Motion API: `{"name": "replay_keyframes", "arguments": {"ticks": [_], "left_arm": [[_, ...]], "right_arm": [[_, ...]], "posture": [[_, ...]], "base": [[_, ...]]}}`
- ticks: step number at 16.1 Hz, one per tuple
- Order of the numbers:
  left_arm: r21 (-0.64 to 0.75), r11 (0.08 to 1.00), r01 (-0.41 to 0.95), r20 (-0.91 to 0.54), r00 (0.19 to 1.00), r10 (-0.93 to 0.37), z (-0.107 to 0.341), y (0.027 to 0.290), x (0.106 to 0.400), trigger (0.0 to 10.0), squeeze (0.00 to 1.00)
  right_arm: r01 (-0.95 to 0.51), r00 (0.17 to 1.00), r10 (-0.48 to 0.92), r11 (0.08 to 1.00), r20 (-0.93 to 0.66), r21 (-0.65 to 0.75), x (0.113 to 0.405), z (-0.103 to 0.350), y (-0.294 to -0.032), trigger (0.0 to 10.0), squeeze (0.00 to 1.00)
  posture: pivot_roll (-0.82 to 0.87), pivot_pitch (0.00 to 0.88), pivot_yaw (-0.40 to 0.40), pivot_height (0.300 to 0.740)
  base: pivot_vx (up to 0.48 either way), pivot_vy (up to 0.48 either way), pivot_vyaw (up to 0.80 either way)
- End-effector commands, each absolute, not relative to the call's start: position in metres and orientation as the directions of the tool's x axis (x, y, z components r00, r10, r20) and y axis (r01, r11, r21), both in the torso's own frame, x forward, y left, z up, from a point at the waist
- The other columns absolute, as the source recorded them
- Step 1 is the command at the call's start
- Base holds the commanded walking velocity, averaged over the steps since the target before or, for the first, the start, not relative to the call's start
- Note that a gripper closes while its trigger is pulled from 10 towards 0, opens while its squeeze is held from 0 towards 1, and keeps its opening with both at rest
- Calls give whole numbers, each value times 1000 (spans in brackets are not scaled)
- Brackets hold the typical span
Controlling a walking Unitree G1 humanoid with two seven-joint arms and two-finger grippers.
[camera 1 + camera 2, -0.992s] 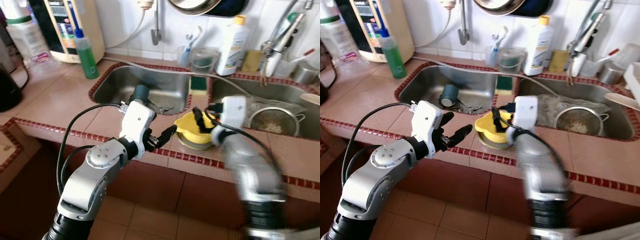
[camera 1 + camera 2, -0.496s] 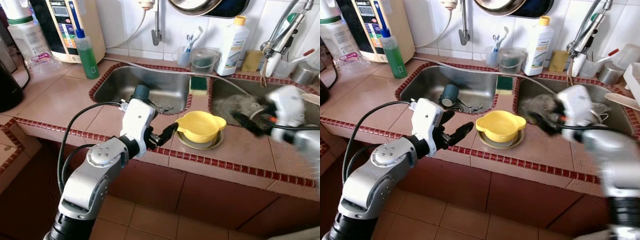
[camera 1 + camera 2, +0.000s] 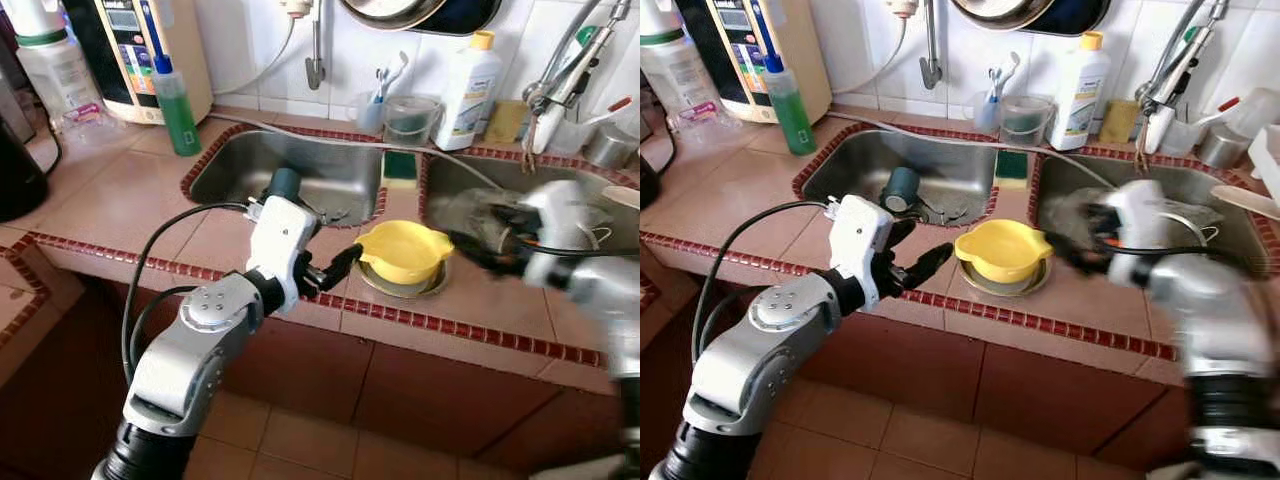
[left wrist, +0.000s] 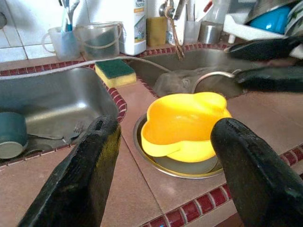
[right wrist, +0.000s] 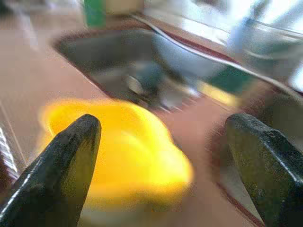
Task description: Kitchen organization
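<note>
A yellow bowl (image 3: pixel 405 250) stands upright on a round metal plate (image 4: pixel 189 169), on the tiled strip between the two sinks. My left gripper (image 3: pixel 335 268) hovers just left of the bowl near the counter's front edge, open, with the bowl showing between its fingers (image 4: pixel 90 170) in the left wrist view. My right gripper (image 3: pixel 1070 242) is blurred with motion, just right of the bowl over the edge of the right sink. It is open and holds nothing, and its fingers (image 5: pixel 61 175) frame the bowl (image 5: pixel 118 142).
The left sink (image 3: pixel 230 170) holds a teal cup (image 3: pixel 283 185) and cutlery. The right sink has a metal strainer (image 4: pixel 208 78). A green-yellow sponge (image 3: pixel 397 167) lies behind the bowl. A green bottle (image 3: pixel 177 105), a white bottle (image 3: pixel 468 80) and cups line the back wall.
My right gripper was at the yellow bowl a second ago, swung right over the right sink, and has now come a little back toward the bowl. The left arm has hardly moved.
</note>
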State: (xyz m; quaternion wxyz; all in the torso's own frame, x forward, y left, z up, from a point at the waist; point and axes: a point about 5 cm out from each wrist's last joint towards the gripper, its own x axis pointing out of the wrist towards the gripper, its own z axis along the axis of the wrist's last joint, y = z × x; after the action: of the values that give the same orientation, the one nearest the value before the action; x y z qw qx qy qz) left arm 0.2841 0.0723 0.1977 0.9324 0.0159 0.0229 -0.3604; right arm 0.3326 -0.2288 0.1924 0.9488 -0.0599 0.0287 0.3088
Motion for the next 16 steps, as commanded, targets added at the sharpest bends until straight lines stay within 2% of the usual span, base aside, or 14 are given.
{"name": "replay_keyframes", "arguments": {"ticks": [1, 5, 6, 8, 11, 16], "left_arm": [[27, 750, 661, -42, 750, -660, 202, 75, 283, 10000, 0], [31, 761, 648, -45, 762, -647, 202, 79, 281, 10000, 0], [32, 765, 643, -47, 765, -642, 202, 81, 281, 10000, 0], [30, 769, 639, -50, 769, -637, 202, 82, 281, 10000, 0], [31, 763, 646, -50, 763, -644, 202, 80, 280, 10000, 0], [31, 754, 657, -53, 754, -655, 201, 78, 280, 10000, 0]], "right_arm": [[-568, 823, 568, 818, -28, -90, 337, 205, -220, 10000, 0], [-509, 861, 509, 861, -14, 7, 340, 189, -187, 10000, 0], [-456, 889, 457, 889, -22, 30, 340, 182, -176, 10000, 0], [-386, 922, 386, 923, -46, 3, 337, 177, -166, 10000, 0], [-261, 959, 260, 965, -110, 8, 340, 168, -173, 10000, 0], [-195, 978, 197, 980, -73, 37, 334, 167, -178, 10000, 0]], "posture": [[-162, 58, 7, 740], [-132, 60, 1, 740], [-127, 61, 1, 740], [-125, 61, 5, 740], [-131, 60, 8, 740], [-139, 51, 12, 740]], "base": [[0, 0, 0], [0, 0, 0], [0, 0, 0], [0, 0, 0], [0, 0, 0], [0, 0, 0]]}}
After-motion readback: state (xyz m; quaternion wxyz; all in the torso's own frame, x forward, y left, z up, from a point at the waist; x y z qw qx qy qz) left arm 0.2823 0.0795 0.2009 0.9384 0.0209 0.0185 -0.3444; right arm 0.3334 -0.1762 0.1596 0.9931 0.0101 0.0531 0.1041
